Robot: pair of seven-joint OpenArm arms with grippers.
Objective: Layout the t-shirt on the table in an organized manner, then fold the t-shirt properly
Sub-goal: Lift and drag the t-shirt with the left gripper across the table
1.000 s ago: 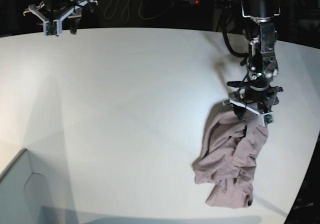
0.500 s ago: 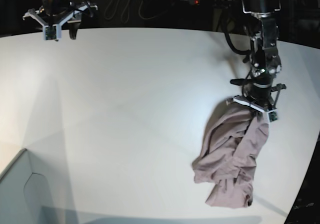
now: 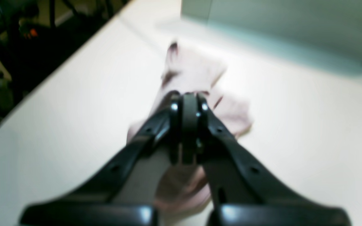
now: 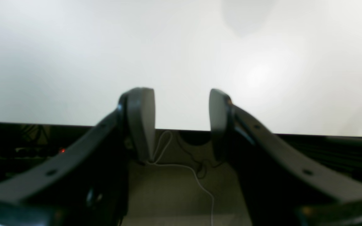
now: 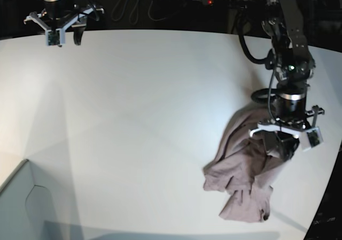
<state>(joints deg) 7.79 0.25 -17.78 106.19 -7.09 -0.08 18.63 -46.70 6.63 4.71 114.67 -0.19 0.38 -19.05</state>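
The mauve-pink t-shirt (image 5: 240,176) lies crumpled at the right side of the white table (image 5: 133,106). My left gripper (image 5: 286,144) is shut on the shirt's upper right part, and the cloth hangs bunched from it. In the blurred left wrist view, the jaws of my left gripper (image 3: 189,102) are pressed together, with pink t-shirt (image 3: 196,73) cloth beyond and beneath them. My right gripper (image 5: 56,32) hovers at the far left corner, open. Between the spread fingers of my right gripper (image 4: 181,106) there is only the table (image 4: 181,47) edge.
A pale grey box corner (image 5: 21,208) stands at the front left and appears as a box (image 3: 278,22) at the top of the left wrist view. The table's curved right edge (image 5: 331,186) runs close to the shirt. Cables and dark floor lie beyond the far edge.
My left gripper shut on the shirt's top, then rose, pulling the cloth with it. The right arm has barely shifted.
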